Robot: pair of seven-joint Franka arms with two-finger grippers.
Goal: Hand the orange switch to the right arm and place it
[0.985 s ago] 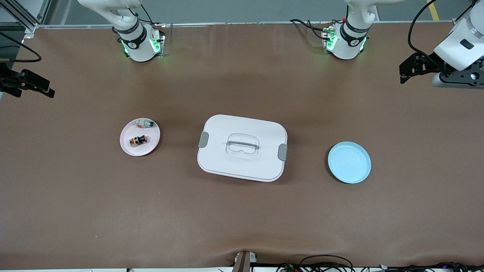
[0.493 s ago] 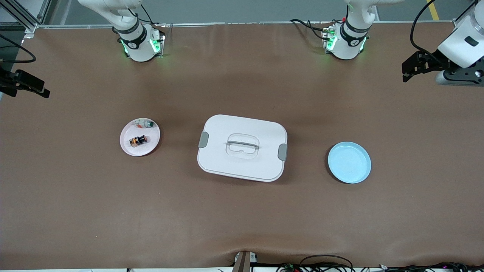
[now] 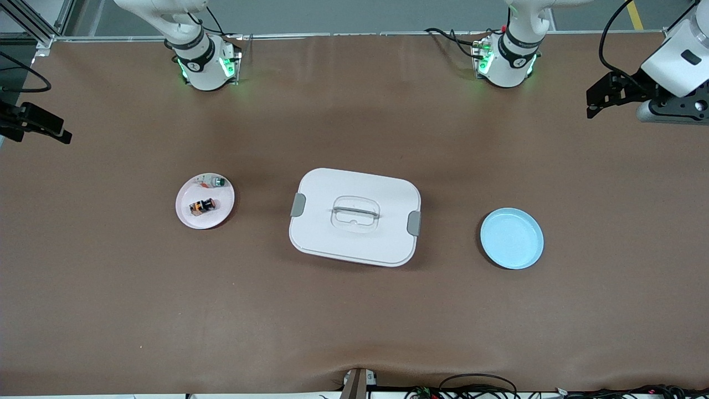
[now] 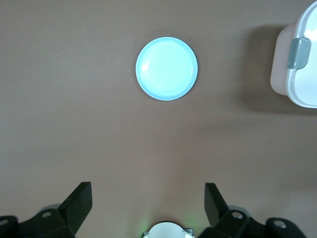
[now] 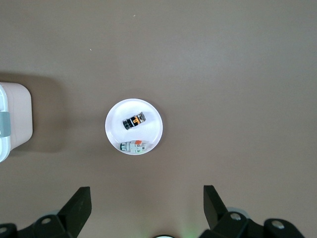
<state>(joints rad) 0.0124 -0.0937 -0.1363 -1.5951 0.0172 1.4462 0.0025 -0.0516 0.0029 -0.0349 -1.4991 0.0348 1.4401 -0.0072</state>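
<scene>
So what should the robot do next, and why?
Probably the right gripper should stay clear of the white plate at its end of the table. The orange switch already lies there beside a white part, and both grippers are open and empty; the left gripper is away over the table's other end.

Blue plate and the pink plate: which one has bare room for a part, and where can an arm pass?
The blue plate is bare. The pink plate is crowded: the orange switch and a white part lie on it. Bare table runs between each plate and the white lidded box. The left gripper and right gripper hang open at the table's ends.
</scene>
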